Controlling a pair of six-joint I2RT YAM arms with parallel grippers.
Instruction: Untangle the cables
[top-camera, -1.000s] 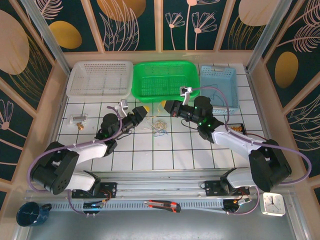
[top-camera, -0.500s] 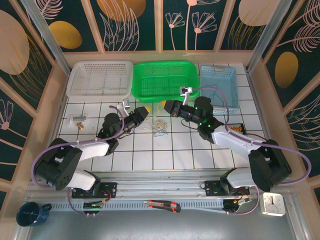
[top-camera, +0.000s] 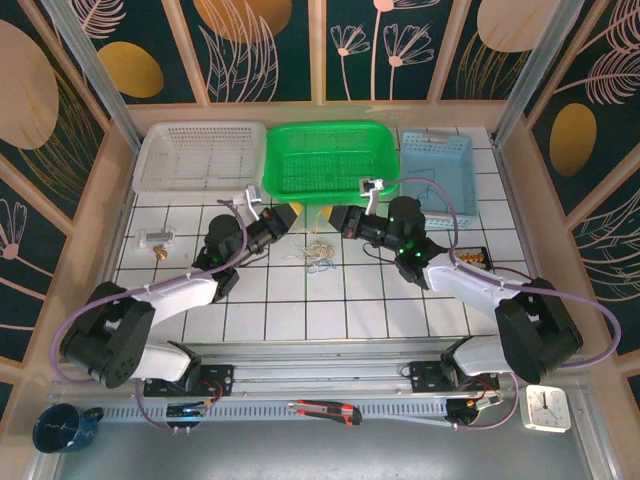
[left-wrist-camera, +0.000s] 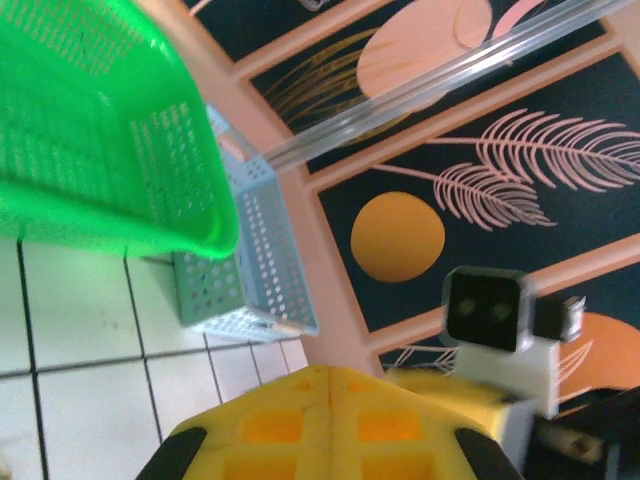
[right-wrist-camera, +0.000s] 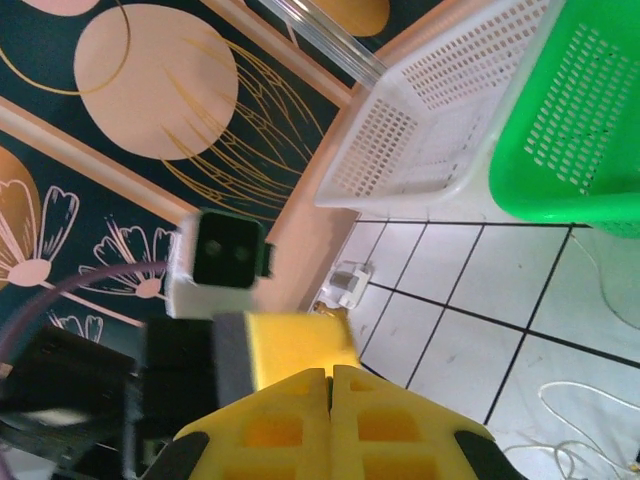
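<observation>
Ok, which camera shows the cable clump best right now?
Top external: the whole clump of cables lies in plain sight on the tiled table. Right wrist catches a few pale strands at its lower right.

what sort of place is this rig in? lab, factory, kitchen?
Probably a robot lab test cell: tiled table boxed in by leaf-patterned panels, left arm and right arm bolted to a rail at its near edge, white basket, green basket and blue basket along the far edge.
</observation>
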